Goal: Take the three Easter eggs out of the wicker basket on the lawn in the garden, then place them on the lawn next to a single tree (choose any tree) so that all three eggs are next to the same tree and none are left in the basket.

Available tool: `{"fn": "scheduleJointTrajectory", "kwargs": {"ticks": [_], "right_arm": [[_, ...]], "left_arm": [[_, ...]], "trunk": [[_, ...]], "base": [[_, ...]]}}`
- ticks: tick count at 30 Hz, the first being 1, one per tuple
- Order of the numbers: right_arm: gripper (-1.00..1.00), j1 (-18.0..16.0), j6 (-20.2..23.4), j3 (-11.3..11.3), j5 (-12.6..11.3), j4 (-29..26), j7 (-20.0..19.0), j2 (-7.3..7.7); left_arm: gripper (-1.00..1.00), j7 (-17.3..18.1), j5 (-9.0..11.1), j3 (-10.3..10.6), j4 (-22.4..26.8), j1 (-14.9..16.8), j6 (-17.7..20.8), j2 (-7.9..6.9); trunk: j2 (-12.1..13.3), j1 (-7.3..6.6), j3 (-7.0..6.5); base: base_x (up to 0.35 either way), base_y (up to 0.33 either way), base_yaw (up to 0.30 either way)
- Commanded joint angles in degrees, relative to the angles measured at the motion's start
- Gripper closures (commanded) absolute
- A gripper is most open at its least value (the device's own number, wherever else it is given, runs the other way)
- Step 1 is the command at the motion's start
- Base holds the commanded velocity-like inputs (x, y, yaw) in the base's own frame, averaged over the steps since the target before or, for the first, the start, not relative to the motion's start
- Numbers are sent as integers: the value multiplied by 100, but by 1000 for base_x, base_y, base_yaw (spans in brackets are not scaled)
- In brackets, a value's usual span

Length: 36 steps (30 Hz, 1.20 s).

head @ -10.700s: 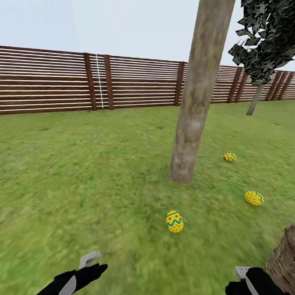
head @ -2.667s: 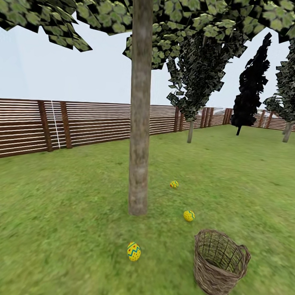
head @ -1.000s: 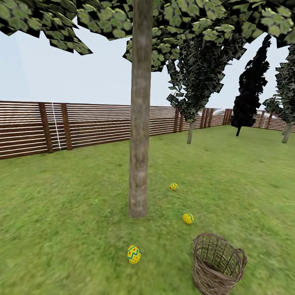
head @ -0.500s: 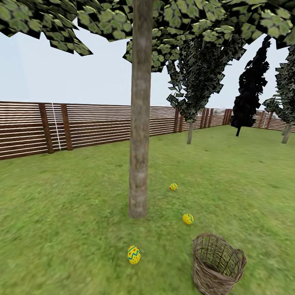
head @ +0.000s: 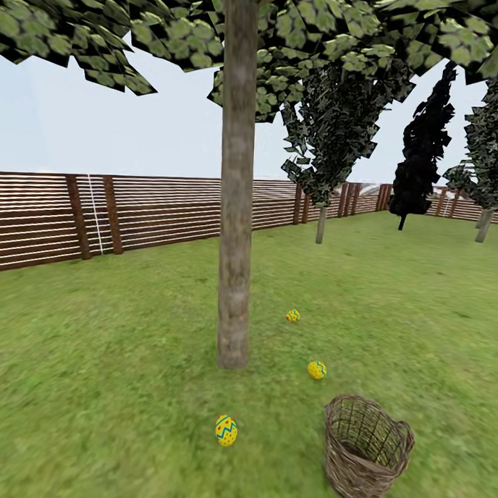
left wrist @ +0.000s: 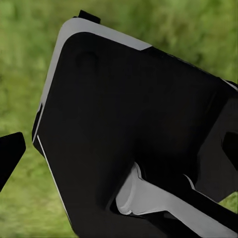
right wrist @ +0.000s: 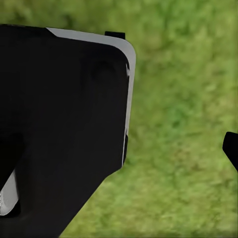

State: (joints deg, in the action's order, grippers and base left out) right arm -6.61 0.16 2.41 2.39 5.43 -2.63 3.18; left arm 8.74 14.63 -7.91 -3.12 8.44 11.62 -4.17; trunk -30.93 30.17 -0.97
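Three yellow Easter eggs lie on the lawn [head: 90,394] around the foot of the tree [head: 234,263]: one [head: 226,430] in front of the trunk, one [head: 317,369] to its right, one [head: 293,315] further back right. The wicker basket [head: 355,478] stands upright on the grass at the lower right, and what shows of its inside holds no egg. In the left wrist view a black fingertip [left wrist: 10,156] hangs over grass beside a large black and grey robot part [left wrist: 134,139]. The right wrist view has a black fingertip [right wrist: 231,148] over grass.
A brown slat fence [head: 47,218] rings the garden behind the tree. Narrow dark columnar trees [head: 334,122] and an almost black tree [head: 421,162] stand at the back right. Open grass spreads to the left of the trunk and behind the basket.
Since the oldest frame the camera has backed away from the tree, bringing the whole basket into view. Over the last second the eggs and basket lie still.
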Motion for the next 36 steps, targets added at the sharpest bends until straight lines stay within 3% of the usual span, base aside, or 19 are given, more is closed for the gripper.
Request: {"fn": "scheduleJointTrajectory", "kwargs": {"ticks": [1, 11, 16, 20, 30, 36], "right_arm": [[-100, -2, 2, 23, 24, 11, -15, 0], [-100, 252, -205, 23, 28, 15, -16, -10], [-100, 362, -313, 23, 27, 19, 5, 3], [-100, 459, -327, 23, 32, 20, 49, -2], [-100, 573, -414, 23, 24, 20, 70, -6], [-100, 639, -489, 23, 29, 20, 70, -26]], "left_arm": [[-100, 13, 22, -44, -13, -24, 16, 15], [-100, 13, 14, -44, -13, -329, 10, 119], [-100, 8, 20, -46, -13, -629, -613, 113], [-100, 13, 15, -44, -13, -816, -738, 114], [-100, 7, 11, -38, -5, -966, -870, 136], [-100, 3, 20, -35, -12, -967, -1149, 199]], "trunk": [[39, -21, -18], [440, -241, -197], [641, -350, -287], [801, -438, -359], [801, -438, -359], [801, -438, -359]], "base": [[0, 0, 0], [0, 0, 0], [0, 0, 0], [0, 0, 0], [0, 0, 0], [0, 0, 0]]}}
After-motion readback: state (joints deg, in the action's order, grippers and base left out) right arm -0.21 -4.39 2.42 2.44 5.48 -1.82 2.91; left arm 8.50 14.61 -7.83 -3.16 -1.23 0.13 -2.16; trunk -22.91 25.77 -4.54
